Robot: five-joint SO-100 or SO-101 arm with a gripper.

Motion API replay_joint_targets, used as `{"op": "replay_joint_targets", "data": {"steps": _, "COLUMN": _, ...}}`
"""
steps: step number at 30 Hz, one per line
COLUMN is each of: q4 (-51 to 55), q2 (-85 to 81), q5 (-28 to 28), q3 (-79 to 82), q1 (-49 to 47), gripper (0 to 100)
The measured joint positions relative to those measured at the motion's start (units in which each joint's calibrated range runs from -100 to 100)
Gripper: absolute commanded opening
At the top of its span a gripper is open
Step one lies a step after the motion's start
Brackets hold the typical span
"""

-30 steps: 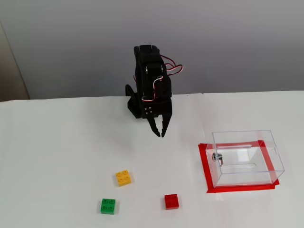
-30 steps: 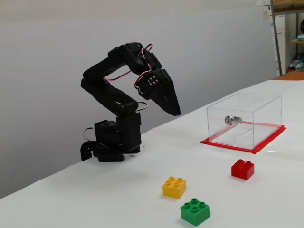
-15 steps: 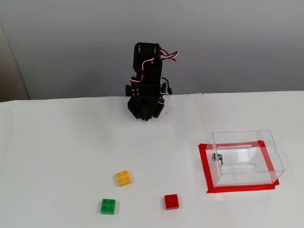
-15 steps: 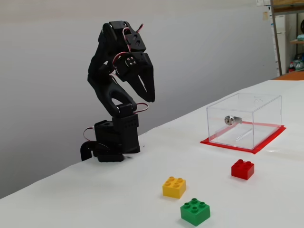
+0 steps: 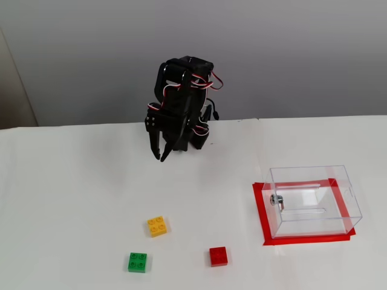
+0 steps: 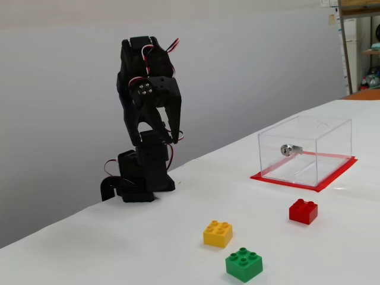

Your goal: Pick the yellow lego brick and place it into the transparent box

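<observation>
The yellow lego brick (image 5: 158, 226) lies on the white table, studs up; it also shows in the other fixed view (image 6: 218, 233). The transparent box (image 5: 314, 181) stands at the right on a red tape frame, with a small metal fitting on one wall, and it shows in both fixed views (image 6: 320, 136). It looks empty. My gripper (image 5: 159, 157) hangs from the folded black arm at the back of the table, fingers pointing down, shut and empty (image 6: 156, 141). It is well above the table and far behind the yellow brick.
A green brick (image 5: 138, 262) (image 6: 244, 264) lies just in front of the yellow one. A red brick (image 5: 218, 256) (image 6: 303, 211) lies between the yellow brick and the box. The red tape (image 5: 263, 211) outlines the box's place. The arm base (image 6: 142, 178) stands near the back edge.
</observation>
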Motion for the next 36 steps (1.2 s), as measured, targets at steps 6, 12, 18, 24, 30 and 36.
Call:
{"op": "replay_joint_targets", "data": {"steps": 6, "q4": -6.2, "q2": 0.1, "q5": -1.9, "q3": 4.0, "q1": 3.0, "gripper": 6}}
{"op": "replay_joint_targets", "data": {"steps": 12, "q4": -9.0, "q2": 0.1, "q5": -3.9, "q3": 6.0, "q1": 1.8, "gripper": 10}}
{"op": "replay_joint_targets", "data": {"steps": 18, "q4": -13.4, "q2": 0.1, "q5": -4.3, "q3": 13.0, "q1": 1.7, "gripper": 18}}
{"op": "replay_joint_targets", "data": {"steps": 24, "q4": -15.6, "q2": 0.1, "q5": -6.5, "q3": 15.0, "q1": 1.7, "gripper": 24}}
{"op": "replay_joint_targets", "data": {"steps": 30, "q4": -21.9, "q2": 0.1, "q5": -7.6, "q3": 15.4, "q1": 0.3, "gripper": 25}}
{"op": "replay_joint_targets", "data": {"steps": 36, "q4": -30.2, "q2": 5.2, "q5": -7.7, "q3": 16.9, "q1": -2.2, "gripper": 25}}
